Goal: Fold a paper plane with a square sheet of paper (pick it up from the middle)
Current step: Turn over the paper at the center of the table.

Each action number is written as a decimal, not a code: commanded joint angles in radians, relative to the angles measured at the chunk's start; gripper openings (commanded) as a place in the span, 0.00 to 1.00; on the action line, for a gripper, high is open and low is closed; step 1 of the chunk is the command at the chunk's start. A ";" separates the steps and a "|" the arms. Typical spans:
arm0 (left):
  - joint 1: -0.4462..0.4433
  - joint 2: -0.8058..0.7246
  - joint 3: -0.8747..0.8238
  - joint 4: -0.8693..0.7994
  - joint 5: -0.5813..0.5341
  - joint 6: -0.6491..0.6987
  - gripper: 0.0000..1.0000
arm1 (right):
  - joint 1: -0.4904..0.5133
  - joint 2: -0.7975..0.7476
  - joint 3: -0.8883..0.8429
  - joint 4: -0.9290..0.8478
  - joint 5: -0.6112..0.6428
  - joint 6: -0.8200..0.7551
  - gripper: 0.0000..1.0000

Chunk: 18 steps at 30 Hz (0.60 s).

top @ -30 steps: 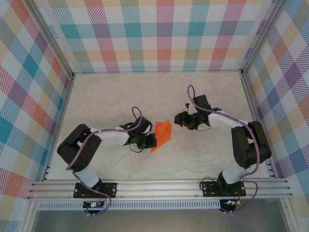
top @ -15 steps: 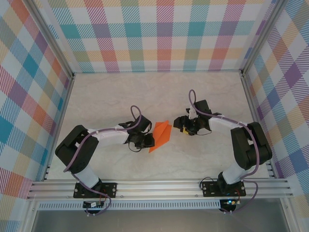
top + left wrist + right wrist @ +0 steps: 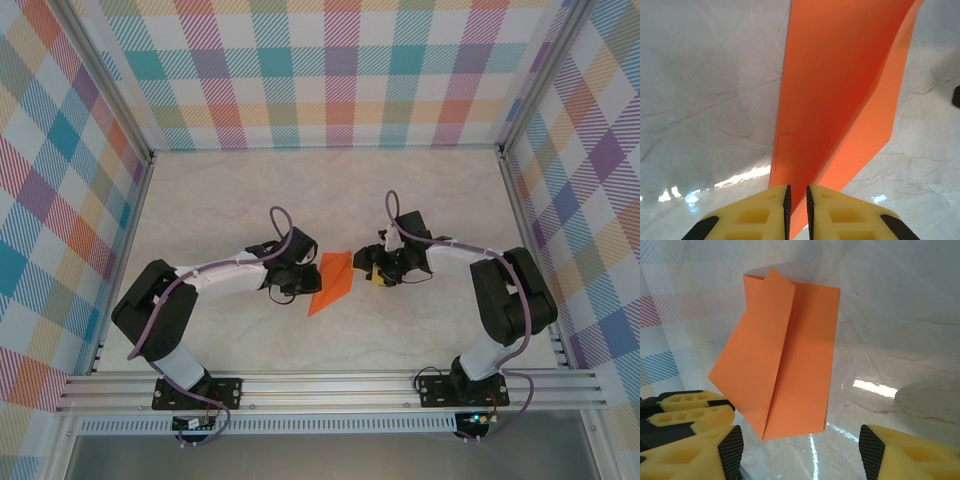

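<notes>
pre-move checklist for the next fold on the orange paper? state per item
1. Edge of orange paper sits inside left hand: not ok.
2. Left grip firm: not ok; a thin gap shows between the pads.
3. Jaws of right hand open: ok, wide apart.
4. Paper within the right hand's reach: ok; it lies just ahead of the fingers.
5. Hands apart from each other: ok; the paper lies between them in the top view.
</notes>
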State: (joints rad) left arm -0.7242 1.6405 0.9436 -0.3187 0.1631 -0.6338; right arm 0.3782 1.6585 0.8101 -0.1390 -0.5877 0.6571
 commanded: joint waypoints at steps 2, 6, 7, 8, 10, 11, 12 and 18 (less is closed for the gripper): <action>0.006 0.035 0.034 -0.038 -0.018 0.032 0.19 | 0.026 0.018 -0.005 0.021 -0.005 0.031 0.65; 0.006 0.062 0.041 -0.025 -0.002 0.039 0.19 | 0.048 0.030 -0.003 0.026 0.008 0.058 0.65; 0.006 0.068 0.041 -0.022 0.000 0.042 0.19 | 0.052 0.035 0.001 0.021 0.017 0.063 0.65; 0.006 0.072 0.041 -0.022 -0.002 0.045 0.19 | 0.056 0.039 0.000 0.021 0.022 0.068 0.65; 0.007 0.080 0.037 -0.019 -0.006 0.048 0.20 | 0.063 0.047 0.000 0.027 0.022 0.079 0.64; 0.009 0.083 0.035 -0.017 -0.007 0.048 0.20 | 0.066 0.053 0.002 0.028 0.022 0.083 0.63; 0.009 0.087 0.035 -0.013 -0.003 0.048 0.20 | 0.072 0.056 0.003 0.033 0.018 0.085 0.62; 0.008 0.098 0.025 -0.010 -0.005 0.051 0.20 | 0.099 0.080 0.014 0.046 0.015 0.117 0.60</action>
State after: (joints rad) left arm -0.7231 1.7302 0.9661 -0.3157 0.1589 -0.6048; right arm 0.4522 1.7123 0.8116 -0.1123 -0.5613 0.7483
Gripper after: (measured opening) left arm 0.197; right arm 0.606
